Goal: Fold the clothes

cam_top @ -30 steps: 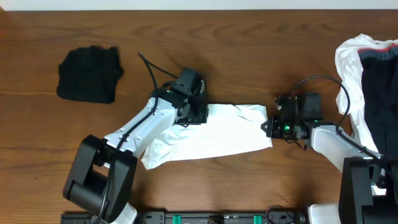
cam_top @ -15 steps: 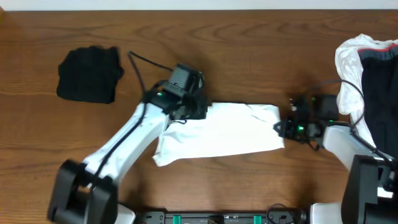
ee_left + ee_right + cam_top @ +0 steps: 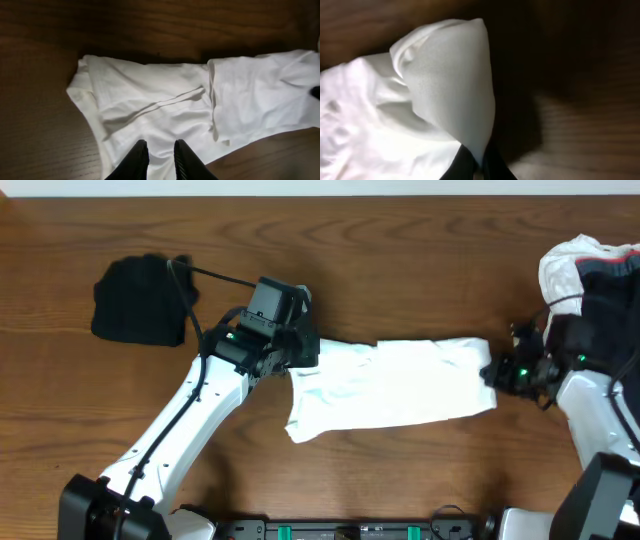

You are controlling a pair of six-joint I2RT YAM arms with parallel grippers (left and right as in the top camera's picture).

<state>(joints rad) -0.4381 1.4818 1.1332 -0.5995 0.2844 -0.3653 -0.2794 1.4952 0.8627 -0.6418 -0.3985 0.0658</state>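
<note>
**ITEM: white garment, spread between two grippers, mid-fold**

**Overhead.** You have the white garment [image 3: 390, 385] lying lengthwise across the middle of the table [image 3: 400, 240]. It is drawn out left to right, probably to flatten it for the next fold.
- The left gripper [image 3: 300, 355] sits at its left end and the right gripper [image 3: 497, 372] at its right end.
- A black garment [image 3: 140, 302] lies bunched at the far left, well apart and out of the working area.
- A heap of clothes [image 3: 585, 265], white and dark, waits at the far right edge.

**Left wrist.** Your left gripper [image 3: 159, 157] hangs over the near left part of the white garment [image 3: 165, 100].
- The jaws are narrowly parted and white cloth shows through the gap. Nothing looks pinched.
- The cloth below is creased, with a fold line running across it.

**Right wrist.** Your right gripper [image 3: 476, 167] is clamped on the middle of the white garment's right end.
- The cloth rises as a peaked flap from the jaws.
- This grip looks to be what keeps the right end taut, so let go only once the cloth lies flat.
</note>
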